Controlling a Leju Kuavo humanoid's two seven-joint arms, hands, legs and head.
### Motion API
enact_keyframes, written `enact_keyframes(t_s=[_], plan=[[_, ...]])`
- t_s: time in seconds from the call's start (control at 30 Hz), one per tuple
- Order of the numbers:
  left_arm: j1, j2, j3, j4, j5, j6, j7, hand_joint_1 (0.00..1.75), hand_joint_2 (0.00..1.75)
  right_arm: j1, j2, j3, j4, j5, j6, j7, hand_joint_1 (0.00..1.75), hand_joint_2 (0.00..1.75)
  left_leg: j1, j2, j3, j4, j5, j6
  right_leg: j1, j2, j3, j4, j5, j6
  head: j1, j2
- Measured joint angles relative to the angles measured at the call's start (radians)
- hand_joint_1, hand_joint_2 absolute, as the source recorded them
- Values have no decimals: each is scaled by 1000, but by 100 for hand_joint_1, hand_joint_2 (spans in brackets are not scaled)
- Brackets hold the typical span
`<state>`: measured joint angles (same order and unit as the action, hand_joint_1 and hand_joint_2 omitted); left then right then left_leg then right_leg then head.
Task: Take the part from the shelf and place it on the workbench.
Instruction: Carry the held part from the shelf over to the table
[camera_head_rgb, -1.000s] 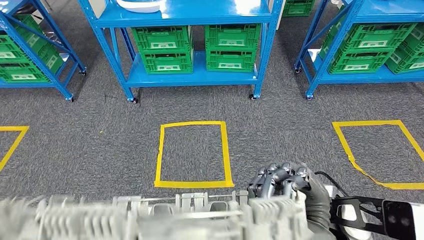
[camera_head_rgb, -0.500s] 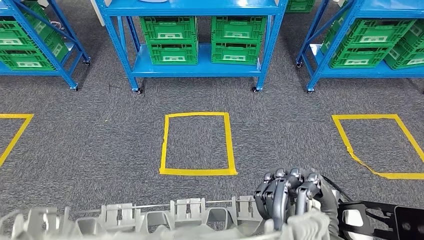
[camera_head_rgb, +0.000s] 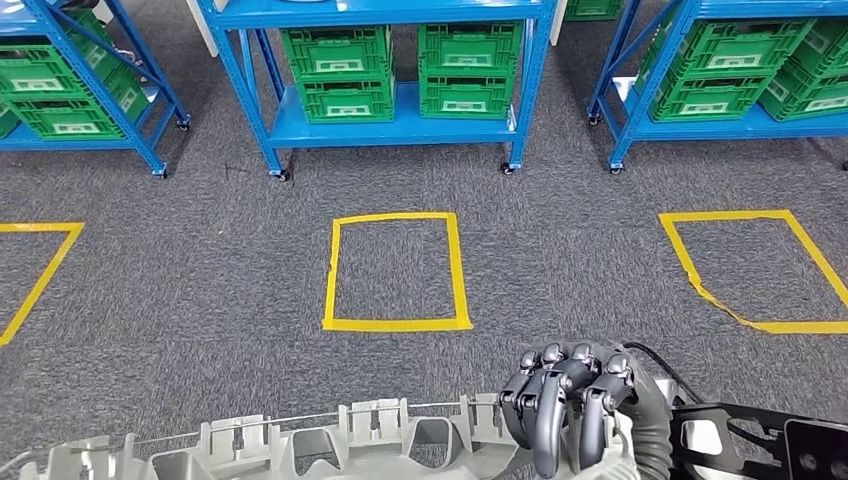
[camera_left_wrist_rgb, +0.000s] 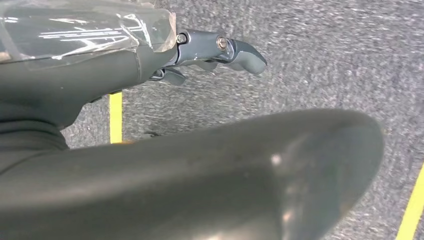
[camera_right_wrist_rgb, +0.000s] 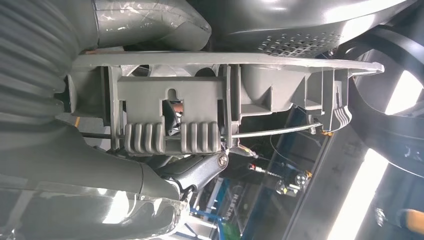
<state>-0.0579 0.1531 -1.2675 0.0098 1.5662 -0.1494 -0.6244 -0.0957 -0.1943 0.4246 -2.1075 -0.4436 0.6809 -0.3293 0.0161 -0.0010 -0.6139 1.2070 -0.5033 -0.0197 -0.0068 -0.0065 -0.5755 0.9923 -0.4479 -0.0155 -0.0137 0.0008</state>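
Note:
The part (camera_head_rgb: 380, 445) is a long grey plastic moulding with ribs and slots, lying across the bottom of the head view. My right hand (camera_head_rgb: 575, 405) grips its right end with dark fingers (camera_head_rgb: 545, 400) curled over the top edge. In the right wrist view the part (camera_right_wrist_rgb: 170, 110) sits clamped in my right hand (camera_right_wrist_rgb: 60, 165). The left wrist view has my left hand (camera_left_wrist_rgb: 100, 55) with dark fingers (camera_left_wrist_rgb: 235, 50) stretched above the carpet beside a large smooth grey surface (camera_left_wrist_rgb: 200, 180). That hand holds nothing.
A blue wheeled shelf (camera_head_rgb: 400, 125) with green crates (camera_head_rgb: 345, 70) stands straight ahead across grey carpet. Similar shelves stand at the left (camera_head_rgb: 120, 100) and right (camera_head_rgb: 640, 100). A yellow tape square (camera_head_rgb: 397, 323) marks the floor ahead, with others at the right (camera_head_rgb: 690, 270) and left (camera_head_rgb: 40, 280).
The whole view has shifted: the shelves and tape squares sit higher and farther in the picture. The part now shows lower and sharper, still in my right hand.

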Motion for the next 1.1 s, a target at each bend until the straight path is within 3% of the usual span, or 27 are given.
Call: enact_keyframes(t_s=[0.07, 0.13, 0.2, 0.23, 0.3, 0.37, 0.57, 0.63, 0.7, 0.73, 0.77, 0.8, 0.83, 0.87, 0.93, 0.97, 1.0, 1.03, 1.07, 1.1], plan=[[-2, 3, -1, 0, 0, 0, -3, 0, 0, -5, 1, 1, -3, 3, 0, 1, 150, 175, -3, -2, 99, -141, -3, 8, 2, 1, -18, 6, 15, 8, 1, 0], [-2, 5, -1, 0, 0, -1, -5, 0, 0, -11, 2, 2, -6, 5, 0, 1, 150, 175, -11, -4, 140, -218, -23, 19, 1, -1, -26, 5, 32, 21, 1, 0], [-2, 8, -2, 0, 0, -1, -6, 0, 0, -13, 3, 3, -6, 5, 0, 1, 150, 175, -15, -1, 132, -232, -7, 35, -2, -2, -34, 3, 46, 33, 1, 0], [-2, 8, -2, 0, 0, -1, -6, 0, 0, -14, 3, 3, -6, 5, 0, 2, 150, 175, -15, 1, 123, -237, 6, 44, -3, -1, -42, 11, 35, 34, 2, 0], [-4, 9, -2, 0, 0, -2, -6, 0, 0, -14, 4, 3, -6, 5, 0, 2, 150, 175, -11, 6, 102, -245, 32, 58, -3, 1, -65, 54, -17, 27, 6, 0], [-5, 9, -2, 0, 0, -2, -6, 0, 0, -15, 4, 3, -6, 5, 0, 2, 150, 175, -12, 6, 93, -245, 41, 62, -3, 2, -77, 84, -52, 22, 10, 0], [-5, 9, -2, 0, 0, -2, -6, 0, 0, -15, 4, 3, -6, 5, 0, 2, 150, 175, -12, 6, 90, -245, 42, 62, -4, 2, -80, 94, -60, 21, 9, 0], [-5, 8, -2, 0, 0, -2, -6, 0, 0, -15, 3, 3, -6, 5, 0, 2, 150, 175, -14, 6, 70, -244, 58, 63, -4, 2, -98, 173, -110, 18, 10, 0], [-5, 6, -3, 0, 0, -5, -8, 0, 0, -15, 3, 3, -6, 5, 0, 2, 150, 175, -15, 8, 18, -240, 94, 62, -7, 2, -90, 268, -124, 35, 10, 0], [-5, 5, -5, 0, 0, -5, -9, 0, 0, -16, 3, 3, -7, 5, 0, 0, 150, 175, -15, 9, -16, -229, 117, 55, -7, 3, -24, 203, -121, 40, 10, 0], [-3, 6, -8, 0, 0, -6, -11, 0, 0, -15, 2, 3, -7, 6, 0, -1, 150, 175, -13, 9, -50, -220, 145, 42, -8, 3, 34, 135, -108, 38, 10, 0], [-2, 6, -10, 0, 0, -5, -12, 0, 0, -13, 2, 3, -8, 6, -1, -3, 150, 175, -11, 8, -73, -206, 148, 28, -8, 2, 80, 56, -104, 26, 9, 0], [0, 7, -12, 0, 0, -5, -12, 0, 0, -11, 1, 3, -9, 6, -1, -4, 150, 175, -8, 7, -94, -178, 130, 14, -8, 1, 117, -17, -103, 10, 8, 0], [2, 8, -14, 0, 0, -4, -12, 0, 0, -10, 1, 3, -9, 7, -2, -4, 150, 175, -5, 5, -104, -142, 87, 3, -8, 0, 99, -14, -86, 0, 8, 0], [3, 7, -15, 0, 0, -4, -12, 0, 0, -9, 1, 3, -9, 6, -3, -4, 150, 175, -4, 5, -124, -12, -20, -6, -7, 0, 73, -12, -60, -5, 7, 0], [3, 7, -15, 0, 0, -4, -12, 0, 0, -8, 1, 3, -9, 6, -3, -4, 150, 175, -4, 5, -128, 48, -43, -7, -6, 0, 59, -11, -47, -5, 7, 0], [3, 7, -15, 0, 0, -4, -12, 0, 0, -7, 1, 3, -9, 6, -3, -4, 150, 175, -4, 5, -122, 88, -42, -7, -4, 0, 45, -10, -34, -4, 7, 0], [2, 6, -15, 0, 0, -4, -12, 0, 0, -6, 1, 3, -9, 6, -3, -4, 150, 175, -4, 5, -102, 94, -22, -5, -3, 1, 29, -8, -22, -3, 7, 0], [2, 6, -16, 0, 0, -4, -12, 0, 0, -5, 1, 3, -9, 6, -3, -4, 150, 175, -4, 4, -62, 64, 4, -1, -1, 2, 15, -6, -10, -2, 7, 0], [2, 7, -16, 0, 0, -4, -12, 0, 0, -5, 1, 3, -9, 6, -3, -4, 150, 175, -6, 2, -4, 1, 17, 7, 1, 2, 3, -6, 1, 0, 7, 0]])
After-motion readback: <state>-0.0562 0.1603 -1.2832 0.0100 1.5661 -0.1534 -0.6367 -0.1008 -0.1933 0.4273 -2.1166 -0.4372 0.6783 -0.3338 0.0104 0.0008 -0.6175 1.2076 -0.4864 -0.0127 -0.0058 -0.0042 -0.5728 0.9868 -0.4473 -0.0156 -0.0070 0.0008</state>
